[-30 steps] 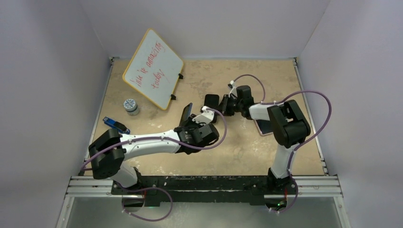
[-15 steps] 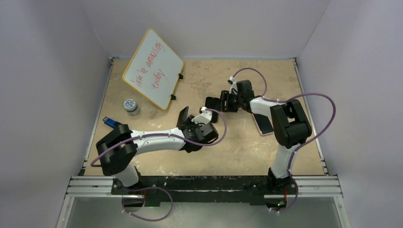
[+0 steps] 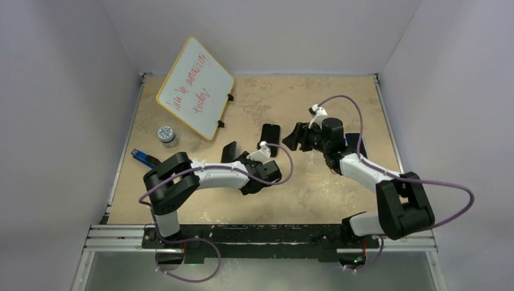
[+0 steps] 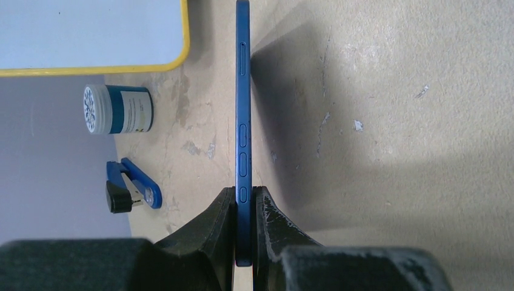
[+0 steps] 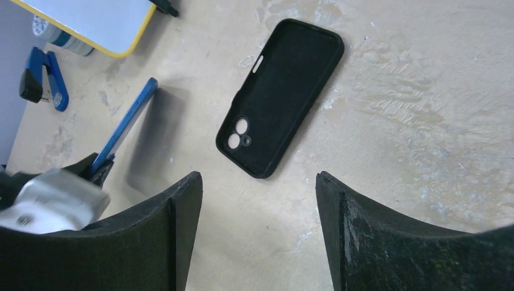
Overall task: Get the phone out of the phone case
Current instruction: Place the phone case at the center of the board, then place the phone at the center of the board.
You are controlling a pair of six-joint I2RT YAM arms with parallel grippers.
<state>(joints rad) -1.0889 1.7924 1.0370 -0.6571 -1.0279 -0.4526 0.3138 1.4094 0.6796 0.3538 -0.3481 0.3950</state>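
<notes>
The blue phone [image 4: 243, 121] stands on edge above the table, out of its case, and my left gripper [image 4: 244, 206] is shut on its lower end. From above, the phone [image 3: 229, 151] is a dark slab at the left gripper [image 3: 239, 163]. The black phone case [image 5: 280, 97] lies flat and empty on the table, inside up, with its camera cutout showing. It is also seen from above as the case [image 3: 270, 131]. My right gripper [image 5: 257, 188] is open just short of the case, with only bare table between its fingers. In the top view the right gripper [image 3: 292, 138] is right of the case.
A yellow-rimmed whiteboard [image 3: 195, 86] leans at the back left. A small blue-and-white jar [image 3: 166, 134] and a blue clip [image 3: 146, 159] lie at the left. A dark flat object [image 3: 357, 142] lies partly under the right arm.
My right gripper opened, let go of the case and drew back to the right; the case now lies flat. The left arm shifted the phone slightly left and lower.
</notes>
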